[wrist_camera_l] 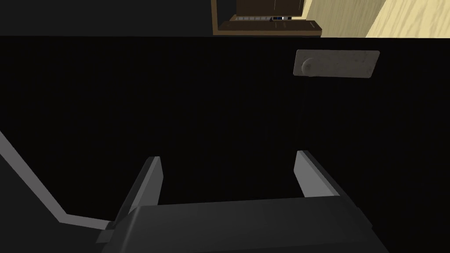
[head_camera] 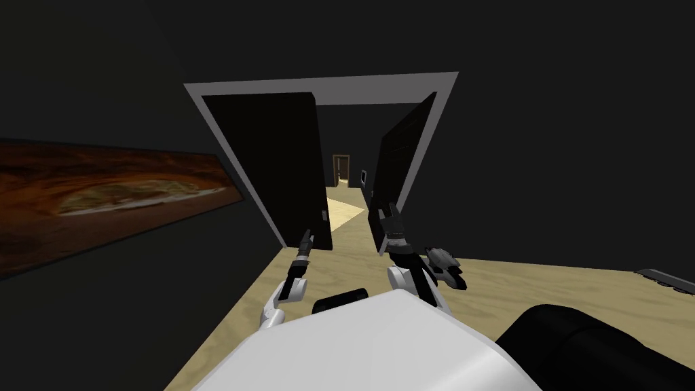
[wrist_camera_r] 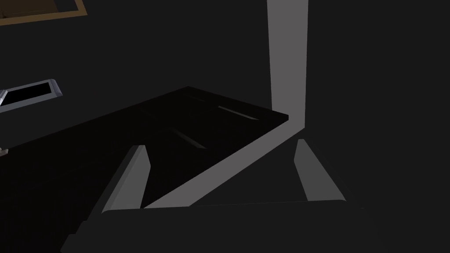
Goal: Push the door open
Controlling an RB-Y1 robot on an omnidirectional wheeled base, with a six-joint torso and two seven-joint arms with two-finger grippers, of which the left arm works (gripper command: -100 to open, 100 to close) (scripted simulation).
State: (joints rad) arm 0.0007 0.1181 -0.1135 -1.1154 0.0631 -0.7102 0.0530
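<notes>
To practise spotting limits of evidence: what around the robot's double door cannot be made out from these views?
Left wrist view: whether the left pincer touches the left door leaf; the leaf renders uniformly black.
Head view: the distant brown door, too small to read open or shut.
Right wrist view: the right door leaf's near part, hidden by the right pincer's body.

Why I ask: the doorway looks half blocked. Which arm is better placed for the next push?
Probably left. The open left tool faces the left door leaf close to the handle plate, and that leaf blocks the opening; the right leaf stands swung away.
</notes>
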